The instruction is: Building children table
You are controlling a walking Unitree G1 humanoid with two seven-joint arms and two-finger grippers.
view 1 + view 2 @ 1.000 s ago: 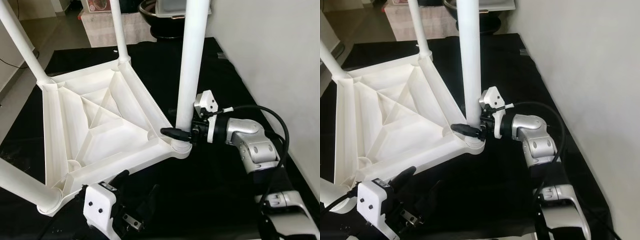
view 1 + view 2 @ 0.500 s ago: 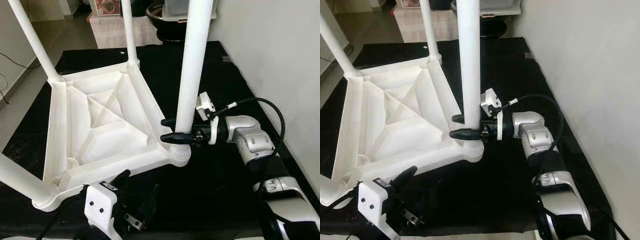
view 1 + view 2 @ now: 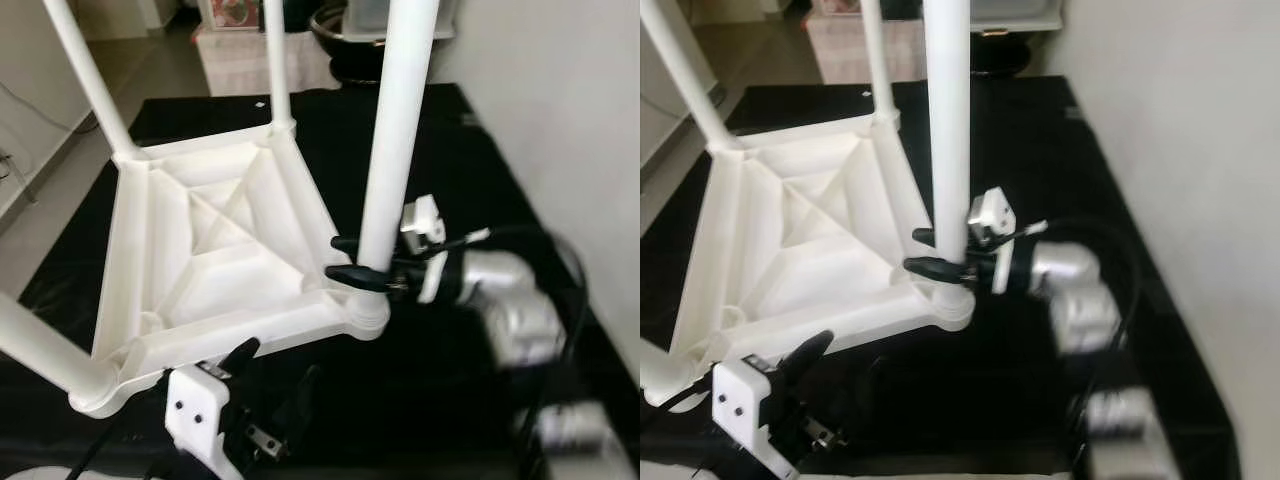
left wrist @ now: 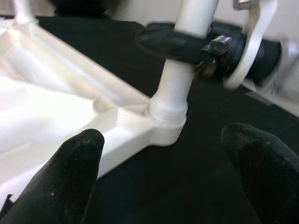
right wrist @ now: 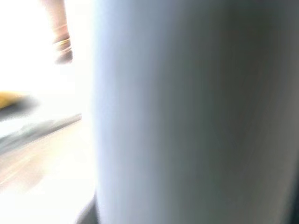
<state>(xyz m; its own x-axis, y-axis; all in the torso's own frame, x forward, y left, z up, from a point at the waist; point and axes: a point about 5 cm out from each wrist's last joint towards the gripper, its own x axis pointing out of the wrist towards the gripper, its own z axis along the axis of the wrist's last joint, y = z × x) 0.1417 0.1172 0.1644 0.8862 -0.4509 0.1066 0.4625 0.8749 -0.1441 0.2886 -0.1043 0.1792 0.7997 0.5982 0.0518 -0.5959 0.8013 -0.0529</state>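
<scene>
A white plastic children's table lies upside down, its tabletop (image 3: pixel 200 260) resting on a black mat. Several white legs stand up from its corners. My right gripper (image 3: pixel 340 256) reaches in from the right, shut on the near right leg (image 3: pixel 395 150) just above its socket (image 3: pixel 365 312), one black finger on each side. That leg (image 5: pixel 187 116) looms close and blurred in the right wrist view. My left gripper (image 4: pixel 173 177) is open and holds nothing. It hovers low by the tabletop's front edge, aimed at that same socket (image 4: pixel 168 116).
The black mat (image 3: pixel 450 150) runs to a white wall (image 3: pixel 570 120) on the right. A dark bowl (image 3: pixel 335 40) and a box stand beyond the mat's far edge. Pale floor (image 3: pixel 40 200) lies to the left. A black cable loops over my right arm.
The whole view has shifted a little. My right wrist has turned about the leg, so both fingers now show around it; the arm is blurred. The left gripper has held still.
</scene>
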